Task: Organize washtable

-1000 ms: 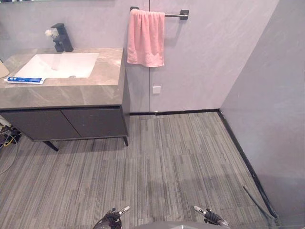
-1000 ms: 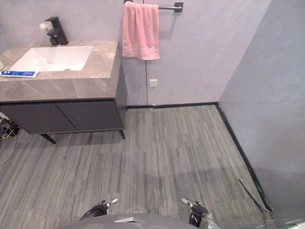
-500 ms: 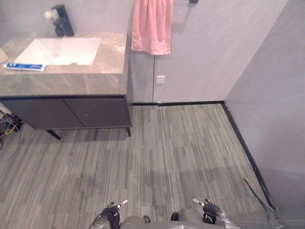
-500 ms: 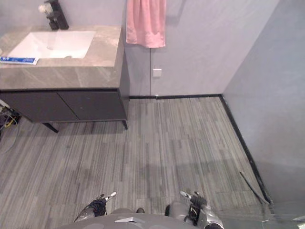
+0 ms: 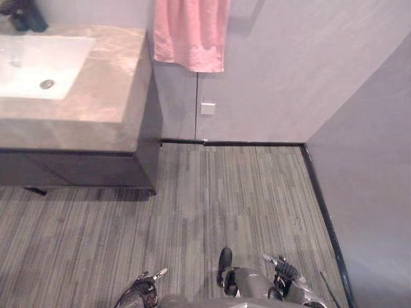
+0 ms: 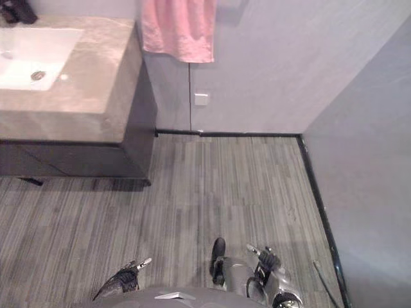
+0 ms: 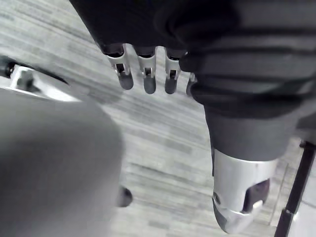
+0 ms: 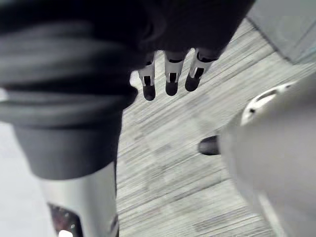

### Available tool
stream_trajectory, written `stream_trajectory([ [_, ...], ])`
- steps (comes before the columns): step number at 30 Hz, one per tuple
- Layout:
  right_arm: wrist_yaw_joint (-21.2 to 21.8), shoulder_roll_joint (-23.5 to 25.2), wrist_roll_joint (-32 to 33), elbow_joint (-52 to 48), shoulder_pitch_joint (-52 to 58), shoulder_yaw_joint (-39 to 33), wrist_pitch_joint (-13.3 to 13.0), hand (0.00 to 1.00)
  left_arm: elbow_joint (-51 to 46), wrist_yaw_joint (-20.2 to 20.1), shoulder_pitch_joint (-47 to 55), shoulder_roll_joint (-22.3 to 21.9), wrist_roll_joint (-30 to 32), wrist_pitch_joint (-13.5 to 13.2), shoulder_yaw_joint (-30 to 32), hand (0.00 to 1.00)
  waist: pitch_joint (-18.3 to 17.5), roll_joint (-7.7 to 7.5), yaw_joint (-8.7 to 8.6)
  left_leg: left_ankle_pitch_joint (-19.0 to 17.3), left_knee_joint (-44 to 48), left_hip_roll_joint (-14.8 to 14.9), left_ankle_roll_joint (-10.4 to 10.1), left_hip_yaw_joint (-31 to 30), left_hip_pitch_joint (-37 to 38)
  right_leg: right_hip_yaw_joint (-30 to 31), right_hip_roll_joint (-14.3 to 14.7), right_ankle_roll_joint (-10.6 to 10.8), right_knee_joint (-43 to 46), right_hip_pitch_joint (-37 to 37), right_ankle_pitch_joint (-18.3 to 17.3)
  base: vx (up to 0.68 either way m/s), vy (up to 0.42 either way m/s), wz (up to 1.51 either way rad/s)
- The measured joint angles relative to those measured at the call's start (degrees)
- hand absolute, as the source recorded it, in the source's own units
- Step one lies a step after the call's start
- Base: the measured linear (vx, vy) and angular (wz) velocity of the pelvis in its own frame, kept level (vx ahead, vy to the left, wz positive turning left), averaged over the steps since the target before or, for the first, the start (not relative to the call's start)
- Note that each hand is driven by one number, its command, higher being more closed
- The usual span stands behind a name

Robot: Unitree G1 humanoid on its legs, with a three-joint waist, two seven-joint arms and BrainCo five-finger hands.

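Left hand (image 5: 145, 292) and right hand (image 5: 283, 269) hung low over the floor (image 5: 225, 192), both uncurled, holding nothing. Bench (image 5: 112, 96) with white sink (image 5: 38, 61) stood well apart at far left; pink towel (image 5: 189, 32) hung beside it.

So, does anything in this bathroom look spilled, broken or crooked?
Nothing stands out. The pink cloth towel hangs flat against the wall, and the grey stone counter and its white rectangular basin look clean and unbroken. The left hand and right hand hang open, holding nothing.

Open floor (image 5: 237, 192) ahead; washtable (image 5: 109, 83) far left, wall (image 5: 379, 160) seemingly close right.
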Motion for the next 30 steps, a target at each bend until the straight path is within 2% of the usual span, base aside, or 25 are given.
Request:
stream_trajectory([
  [1,-0.01,0.33,0.0,0.08,-0.34,0.39,0.12,0.0,-0.81,-0.03,-0.46,0.04,-0.02,-0.05,-0.14,0.0,0.88,-0.25,0.65,-1.07,3.96,-0.95,0.78,0.62,-2.61,1.27,0.17,-0.76,-1.56,4.79,-0.52,0.53,-0.313,-0.54],
  [3,-0.03,0.81,-0.05,-0.1,-0.66,0.98,0.12,0.0,-2.54,-0.05,-0.23,-0.34,-0.18,-0.63,-0.1,0.0,1.55,-0.94,1.22,-3.29,3.4,-3.05,1.98,2.33,-6.65,2.74,-0.9,-1.67,-3.81,11.62,-1.39,0.51,-0.256,-0.22],
  [5,-0.07,0.56,-0.1,-0.07,-1.19,0.83,0.08,0.0,-4.34,-0.03,-0.13,-0.89,-0.25,-0.89,-0.14,0.0,2.01,-1.61,1.94,-5.09,-4.1,-4.79,2.5,4.76,-11.46,3.56,-2.59,-0.36,-5.31,16.15,-2.91,0.45,-0.144,-0.25],
  [6,-0.2,0.62,-0.1,-0.12,-1.83,0.81,0.1,0.0,-4.85,0.02,-0.1,-1.02,-0.3,-1.28,-0.07,0.0,2.17,-1.61,2.35,-5.28,-10.74,-5.2,2.93,6.44,-13.28,3.97,-3.63,1.09,-6.0,17.97,-4.11,0.47,-0.094,-0.43],
  [7,-0.66,0.52,-0.1,-0.79,-2.45,0.85,0.04,0.0,-4.98,0.21,0.22,-1.29,-0.28,-1.78,-0.02,0.0,2.21,-1.3,2.49,-3.77,-24.44,-5.4,3.25,8.46,-15.3,4.08,-4.98,3.48,-7.52,20.71,-6.8,0.48,-0.09,-0.44],
  [8,-0.87,0.43,-0.11,-1.33,-2.42,1.04,-0.07,0.0,-5.09,0.42,0.39,-1.59,-0.3,-1.82,0.18,0.0,2.17,-0.97,2.54,-1.95,-30.69,-5.49,3.35,9.07,-15.68,4.04,-5.35,4.54,-8.06,21.85,-8.1,0.52,-0.046,-0.39],
  [9,-1.02,0.32,-0.12,-1.64,-2.15,1.06,-0.14,0.0,-5.32,0.8,0.79,-1.78,-0.29,-1.85,0.21,0.0,1.84,-0.17,2.53,1.49,-39.38,-5.54,3.41,8.89,-15.74,4.04,-5.61,5.91,-8.89,23.57,-10.05,0.49,0.043,-0.23],
  [10,-1.04,0.42,-0.13,-1.79,-1.1,1.13,-0.05,0.0,-5.46,0.98,1.4,-1.92,-0.37,-1.79,0.24,0.0,1.62,0.25,2.77,8.06,-43.67,-5.82,3.74,7.93,-15.83,4.1,-5.99,6.97,-8.92,25.72,-12.35,0.66,0.084,-0.21],
  [11,-1.02,0.94,-0.14,-1.74,0.19,1.24,0.01,0.0,-5.43,1.01,2.11,-1.74,-0.36,-1.82,0.35,0.0,0.41,-0.7,3.47,13.28,-43.61,-7.36,4.62,7.97,-14.72,4.6,-7.55,7.05,-7.49,26.59,-13.99,0.62,0.086,-0.09],
  [12,-1.02,1.39,-0.14,-1.64,0.36,1.24,0.02,0.0,-5.36,1.06,2.14,-1.38,-0.35,-1.8,0.4,0.0,-0.01,-1.38,3.63,13.75,-43.69,-8.21,5.33,8.01,-14.44,4.85,-8.43,6.82,-5.8,26.31,-14.28,0.62,0.1,-0.04],
  [14,-0.96,2.41,-0.47,-0.91,0.43,1.67,0.01,0.0,-4.72,1.09,2.04,-0.47,-0.33,-1.79,1.26,0.0,-0.73,-4.42,3.96,12.64,-43.98,-10.94,8.66,10.02,-11.78,8.04,-12.22,7.13,7.47,21.24,-14.05,0.56,0.164,0.03],
  [15,-0.94,2.65,-0.58,-0.91,0.7,1.59,0.0,0.0,-4.35,1.18,1.97,-0.21,-0.23,-1.73,1.41,0.0,-0.87,-4.86,3.91,11.94,-43.94,-11.64,9.46,10.3,-10.71,9.0,-12.96,7.75,11.98,19.93,-13.43,0.49,0.176,0.18],
  [16,-0.89,2.99,-0.58,-0.79,1.24,1.09,0.01,0.0,-3.32,1.23,1.72,0.38,-0.07,-1.48,1.15,0.0,-0.88,-5.33,3.42,10.27,-44.34,-13.21,10.56,10.26,-7.7,9.91,-14.12,9.95,20.95,17.39,-9.85,0.4,0.168,0.2],
  [17,-0.81,3.08,-0.57,-0.87,1.58,0.84,-0.02,0.0,-3.19,1.23,1.67,0.35,0.06,-1.2,0.67,0.0,-0.91,-5.22,3.39,8.64,-45.01,-13.84,11.21,10.21,-4.48,11.41,-14.89,11.52,30.19,14.23,-3.21,0.34,0.168,0.16],
  [18,-0.61,3.13,-0.55,-0.98,1.71,0.84,-0.08,0.0,-3.19,1.26,1.63,0.39,0.2,-1.17,0.19,0.0,-0.92,-5.11,3.4,7.81,-45.23,-13.95,11.51,10.18,-3.01,12.33,-15.0,12.83,35.12,12.36,-1.53,0.23,0.165,0.02],
  [20,-0.09,3.72,-0.53,-1.26,2.41,0.86,-0.09,0.0,-3.48,1.18,1.17,-0.05,0.31,-1.12,-0.17,0.0,-0.97,-4.82,2.69,6.86,-46.57,-14.07,12.2,9.95,1.81,12.53,-15.88,12.96,47.91,5.08,-1.6,0.08,0.142,0.09],
  [21,0.12,3.86,-0.53,-1.26,2.68,0.86,-0.08,0.0,-3.55,1.16,1.2,-0.34,0.32,-1.12,-0.18,0.0,-0.97,-4.63,2.12,6.75,-47.34,-14.02,12.37,9.53,3.11,11.92,-16.3,12.93,49.08,3.73,-1.69,-0.04,0.138,0.15],
  [23,0.21,4.01,-0.54,-2.93,3.14,0.66,-0.05,0.0,-3.5,1.13,1.18,-1.34,0.34,-1.04,-0.25,0.0,-0.98,-4.29,1.68,6.55,-51.44,-13.73,12.29,9.53,7.93,9.85,-18.38,12.76,47.07,1.18,-3.22,-0.09,0.122,0.05],
  [25,0.22,4.09,-0.58,-2.94,3.28,0.55,-0.02,0.0,-3.44,1.1,1.33,-2.46,0.31,-0.57,-0.22,0.0,-1.33,-3.41,1.48,5.71,-53.4,-12.26,11.41,9.65,10.97,5.79,-19.38,12.22,36.36,1.14,-6.19,-0.23,0.1,-0.09],
  [26,0.23,4.19,-0.57,-2.73,3.31,0.59,-0.06,0.0,-3.08,1.05,1.27,-2.81,0.29,-0.53,-0.13,0.0,-1.9,-3.05,1.4,3.84,-53.2,-10.88,10.8,9.51,11.11,3.75,-18.39,12.51,25.27,1.54,-6.05,-0.28,0.068,-0.1],
  [27,0.24,4.18,-0.56,-2.44,3.26,0.59,-0.07,0.0,-2.99,1.03,1.27,-2.77,0.29,-0.56,-0.15,0.0,-2.03,-3.13,1.39,3.33,-53.03,-10.63,10.58,9.42,11.05,3.83,-17.69,12.66,20.3,1.88,-5.79,-0.29,0.019,-0.02],
  [28,0.22,4.15,-0.56,-2.12,3.31,0.57,-0.01,0.0,-2.27,1.04,1.23,-2.41,0.28,-0.65,-0.13,0.0,-2.5,-3.57,1.22,2.86,-52.63,-10.55,9.81,9.13,10.61,4.42,-16.52,13.05,10.64,2.95,-3.43,-0.17,-0.053,0.08],
  [29,0.23,4.18,-0.57,-1.83,3.53,0.6,-0.04,0.0,-1.85,1.05,1.22,-2.06,0.26,-0.71,0.16,0.0,-2.93,-4.18,1.01,2.55,-52.23,-10.89,8.79,8.71,10.3,4.42,-16.57,12.01,6.31,3.6,1.02,-0.11,-0.161,0.19],
  [30,0.23,4.1,-0.58,-1.01,3.53,0.62,-0.04,0.0,-1.47,1.1,1.2,-1.77,0.25,-0.7,0.35,0.0,-3.58,-4.98,0.93,2.03,-51.99,-11.21,7.96,8.1,10.4,3.72,-16.58,11.72,3.89,4.85,2.53,0.03,-0.208,0.17],
])
